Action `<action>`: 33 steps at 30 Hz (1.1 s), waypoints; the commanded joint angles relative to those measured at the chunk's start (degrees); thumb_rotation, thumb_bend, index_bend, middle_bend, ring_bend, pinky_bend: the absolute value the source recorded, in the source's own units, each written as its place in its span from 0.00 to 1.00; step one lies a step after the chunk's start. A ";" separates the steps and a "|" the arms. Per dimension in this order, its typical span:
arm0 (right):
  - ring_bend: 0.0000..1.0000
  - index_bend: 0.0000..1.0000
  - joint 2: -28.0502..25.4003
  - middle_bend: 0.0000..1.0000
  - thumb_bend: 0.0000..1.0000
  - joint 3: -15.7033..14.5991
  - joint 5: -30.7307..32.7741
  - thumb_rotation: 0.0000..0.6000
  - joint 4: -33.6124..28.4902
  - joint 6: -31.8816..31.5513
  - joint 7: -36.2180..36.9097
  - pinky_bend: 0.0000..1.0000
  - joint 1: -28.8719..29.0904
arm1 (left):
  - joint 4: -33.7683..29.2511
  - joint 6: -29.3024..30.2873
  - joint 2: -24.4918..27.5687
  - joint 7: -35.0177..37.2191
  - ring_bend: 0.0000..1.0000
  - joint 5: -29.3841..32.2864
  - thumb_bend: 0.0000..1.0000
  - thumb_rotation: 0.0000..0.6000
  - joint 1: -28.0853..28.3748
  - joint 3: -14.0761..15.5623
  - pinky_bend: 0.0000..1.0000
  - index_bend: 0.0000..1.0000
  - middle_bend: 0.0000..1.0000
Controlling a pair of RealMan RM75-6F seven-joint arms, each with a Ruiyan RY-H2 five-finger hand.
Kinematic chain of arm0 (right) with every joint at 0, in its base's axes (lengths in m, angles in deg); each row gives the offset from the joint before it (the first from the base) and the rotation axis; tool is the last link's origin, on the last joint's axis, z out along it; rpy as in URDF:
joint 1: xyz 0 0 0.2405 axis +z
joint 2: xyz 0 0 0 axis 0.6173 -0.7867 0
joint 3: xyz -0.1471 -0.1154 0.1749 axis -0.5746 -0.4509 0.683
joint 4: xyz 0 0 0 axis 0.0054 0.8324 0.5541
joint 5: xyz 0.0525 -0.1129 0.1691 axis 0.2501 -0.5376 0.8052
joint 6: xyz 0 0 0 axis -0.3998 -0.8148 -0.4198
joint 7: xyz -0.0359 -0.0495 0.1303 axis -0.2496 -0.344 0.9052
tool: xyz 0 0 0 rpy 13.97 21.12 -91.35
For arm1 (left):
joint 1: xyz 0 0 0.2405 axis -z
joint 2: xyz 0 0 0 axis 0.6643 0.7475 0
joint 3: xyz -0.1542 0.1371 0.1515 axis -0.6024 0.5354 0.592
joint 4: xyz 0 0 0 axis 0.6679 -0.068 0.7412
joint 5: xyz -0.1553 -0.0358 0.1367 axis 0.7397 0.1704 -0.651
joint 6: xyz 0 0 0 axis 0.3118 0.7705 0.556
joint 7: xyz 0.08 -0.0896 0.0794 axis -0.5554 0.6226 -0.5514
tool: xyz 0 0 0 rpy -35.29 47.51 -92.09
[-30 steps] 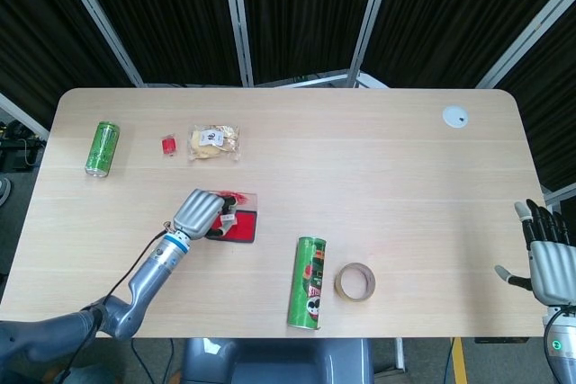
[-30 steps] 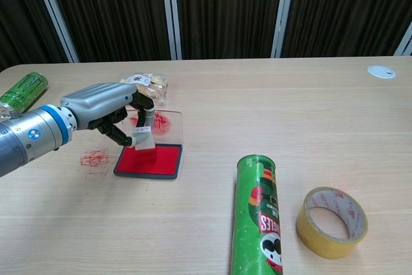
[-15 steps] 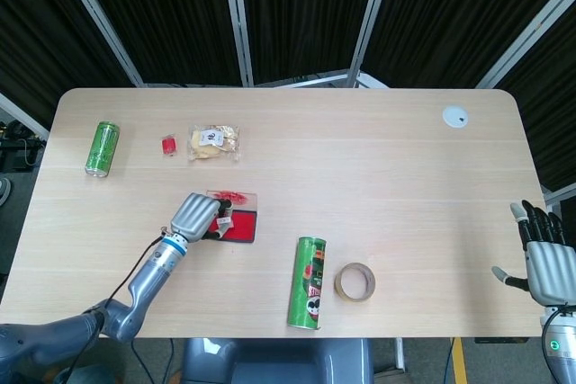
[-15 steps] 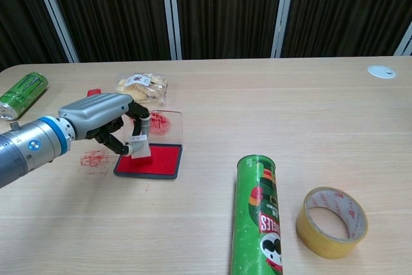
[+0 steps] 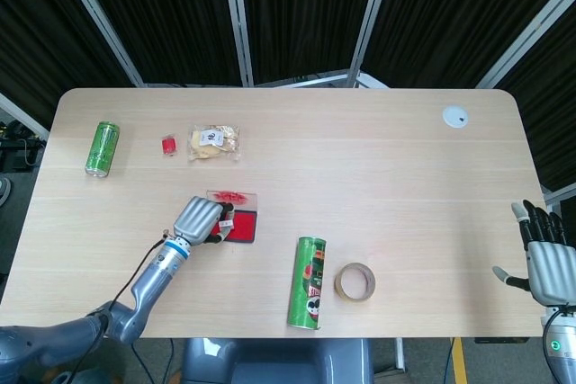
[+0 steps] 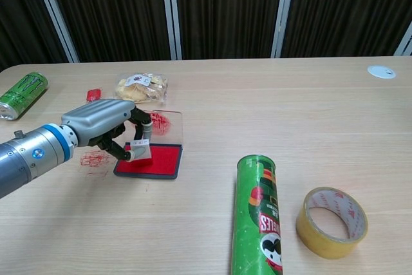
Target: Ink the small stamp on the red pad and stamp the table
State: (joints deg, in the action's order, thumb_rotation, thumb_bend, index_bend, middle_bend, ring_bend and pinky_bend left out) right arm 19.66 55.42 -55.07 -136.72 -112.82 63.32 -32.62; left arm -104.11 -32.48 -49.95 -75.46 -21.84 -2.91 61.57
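Left hand (image 6: 106,130) fingers pinch the small stamp (image 6: 141,150) by its sides; red pad (image 6: 154,161) directly beneath. Light, rigid, likely slippery: grip mid-body.

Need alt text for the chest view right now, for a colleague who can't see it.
The left robot hand holds the small stamp on the red ink pad. A green chip can and tape roll lie nearer the camera.

The small white stamp (image 6: 141,151) stands upright, seemingly touching the red pad (image 6: 154,161) near its left edge.
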 commanded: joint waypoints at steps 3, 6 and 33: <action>0.00 0.00 -0.02 0.00 0.00 0.00 -0.04 1.00 -0.05 -0.12 0.00 0.00 -0.05 | 0.08 0.25 -0.12 0.24 0.93 0.01 0.41 1.00 -0.06 -0.22 1.00 0.57 0.57; 0.00 0.00 -0.02 0.00 0.00 -0.01 -0.08 1.00 -0.03 -0.18 -0.01 0.00 -0.06 | -0.31 0.69 0.15 0.54 0.93 -0.03 0.41 1.00 -0.10 -0.59 1.00 0.57 0.57; 0.00 0.00 0.11 0.00 0.00 -0.35 -0.82 1.00 -0.61 -0.42 -0.84 0.00 0.00 | -4.53 2.62 11.91 9.58 0.93 2.37 0.41 1.00 -5.21 -1.02 1.00 0.57 0.57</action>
State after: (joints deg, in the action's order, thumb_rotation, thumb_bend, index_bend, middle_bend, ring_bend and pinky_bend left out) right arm 19.77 55.07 -55.87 -137.32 -113.24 62.49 -32.63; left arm -109.72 -29.42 -38.12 -66.93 -19.64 -7.52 59.99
